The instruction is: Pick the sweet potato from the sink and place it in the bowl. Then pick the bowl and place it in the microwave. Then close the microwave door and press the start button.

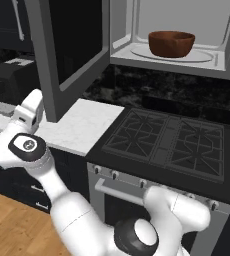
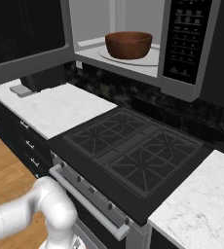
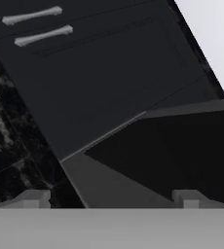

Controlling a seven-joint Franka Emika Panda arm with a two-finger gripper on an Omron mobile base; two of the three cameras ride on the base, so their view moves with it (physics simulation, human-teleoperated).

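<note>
From the left base view I am seeing the bowl [image 1: 171,44] sitting on the round turntable plate [image 1: 202,55] inside the microwave [image 1: 227,60], above the stove [image 1: 167,142]. The microwave door [image 1: 69,50] is hanging wide open, swung out to the left over the white counter [image 1: 82,127]. My arm is reaching up and left from the lower right, with the hand [image 1: 29,115] sitting just beside the door's lower outer corner; I cannot tell whether it is touching.

From the right base view I am looking straight into the cavity: the bowl [image 2: 129,44] is resting upright on the plate [image 2: 150,57], left of the dark control panel [image 2: 186,39]. The open door [image 2: 26,39] is filling the upper left, above the counter [image 2: 55,109] and beside the stove [image 2: 133,151]. What is inside the bowl I cannot tell.

In the hand view I am seeing the gripper [image 3: 113,198] with its two fingertips [image 3: 33,198] standing far apart and nothing between them. The door's grey frame and dark glass [image 3: 177,155] are lying close ahead of them, with dark cabinet fronts [image 3: 94,73] and two pale handles [image 3: 43,35] beyond.
</note>
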